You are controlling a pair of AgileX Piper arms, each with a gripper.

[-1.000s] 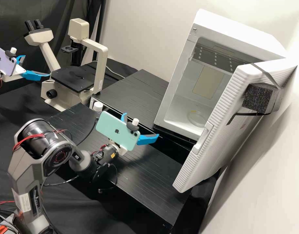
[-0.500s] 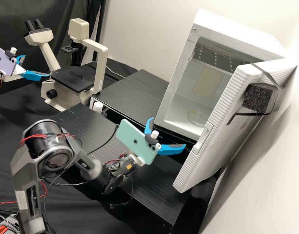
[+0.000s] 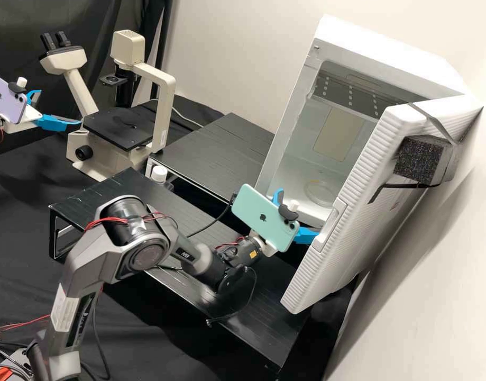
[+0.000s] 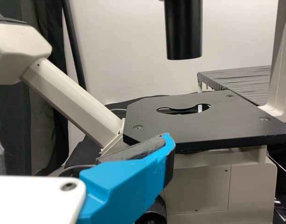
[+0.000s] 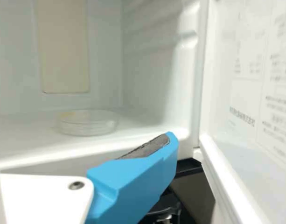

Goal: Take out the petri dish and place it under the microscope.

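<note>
High view: right hand, spread, is at the open white chamber, petri dish inside it; left hand, spread, well apart.

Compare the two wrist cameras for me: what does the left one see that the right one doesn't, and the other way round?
Left wrist view: the microscope's black stage, a black cylinder above it.
Right wrist view: the petri dish on the floor of a white cabinet, its door open.
Both: a bright blue robot finger (left finger, right finger) beside a white plate.
</note>
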